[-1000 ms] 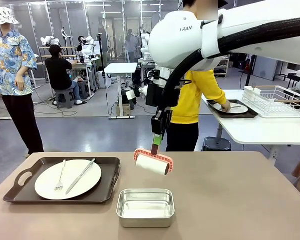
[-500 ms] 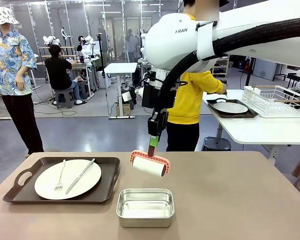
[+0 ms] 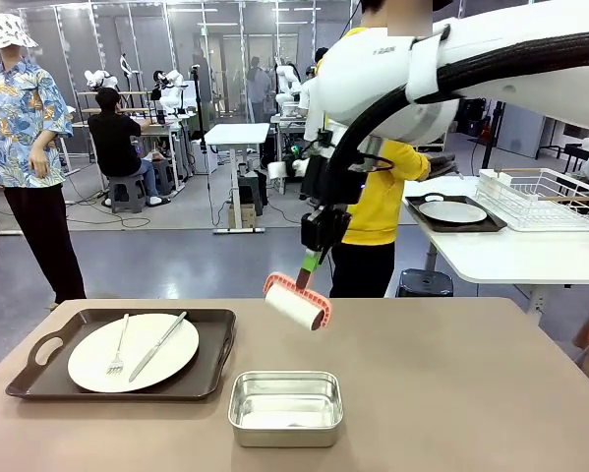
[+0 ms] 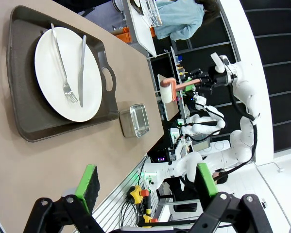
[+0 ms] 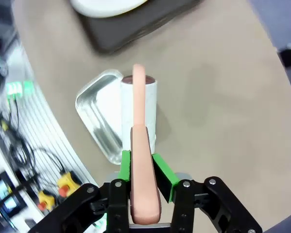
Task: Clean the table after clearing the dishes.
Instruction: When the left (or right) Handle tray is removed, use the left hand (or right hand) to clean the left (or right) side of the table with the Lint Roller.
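The right claw [image 5: 140,167] is clamped on the pink handle of a lint roller [image 3: 296,306], which hangs tilted over the table [image 3: 451,393] just behind the steel pan [image 3: 285,408]. Left of the pan, a plate [image 3: 88,364] with fork and knife sits on its tray [image 3: 218,339]. Far behind and right of the pan, a second plate [image 3: 451,210] lies on a white side table, beside a person largely hidden by the arm. The left claw [image 4: 145,182] gapes wide, holding nothing.
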### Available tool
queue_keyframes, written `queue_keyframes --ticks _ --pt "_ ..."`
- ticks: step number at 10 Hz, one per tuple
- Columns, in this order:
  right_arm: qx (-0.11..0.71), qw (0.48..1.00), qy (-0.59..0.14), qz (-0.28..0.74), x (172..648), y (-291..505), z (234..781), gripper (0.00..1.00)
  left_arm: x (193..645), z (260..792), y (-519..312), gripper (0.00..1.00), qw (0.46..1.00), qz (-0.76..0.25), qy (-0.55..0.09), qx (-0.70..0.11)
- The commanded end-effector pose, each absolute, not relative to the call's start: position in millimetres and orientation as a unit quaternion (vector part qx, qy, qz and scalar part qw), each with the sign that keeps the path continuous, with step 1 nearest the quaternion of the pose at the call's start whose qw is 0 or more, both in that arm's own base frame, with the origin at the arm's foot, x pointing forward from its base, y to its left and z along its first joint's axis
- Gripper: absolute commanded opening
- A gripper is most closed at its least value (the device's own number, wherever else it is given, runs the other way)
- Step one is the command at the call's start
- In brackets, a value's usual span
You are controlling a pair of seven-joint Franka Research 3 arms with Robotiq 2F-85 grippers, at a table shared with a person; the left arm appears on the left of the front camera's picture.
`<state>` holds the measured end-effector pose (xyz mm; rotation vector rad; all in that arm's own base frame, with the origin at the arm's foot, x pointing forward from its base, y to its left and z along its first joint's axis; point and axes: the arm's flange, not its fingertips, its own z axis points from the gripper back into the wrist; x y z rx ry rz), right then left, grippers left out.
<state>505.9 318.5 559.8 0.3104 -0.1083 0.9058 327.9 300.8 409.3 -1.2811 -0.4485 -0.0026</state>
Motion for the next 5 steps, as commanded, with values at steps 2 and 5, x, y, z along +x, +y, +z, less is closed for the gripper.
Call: queue_keyframes --ticks 2,5 --pt "0.169 0.939 -0.110 0.278 492.9 267.5 550.2 0.23 326.0 410.5 302.0 1.00 0.777 -0.004 -0.210 -0.593" --pt "0.245 0.952 -0.141 0.121 500.5 205.9 523.3 0.23 326.0 410.5 302.0 1.00 0.777 -0.004 -0.210 -0.593"
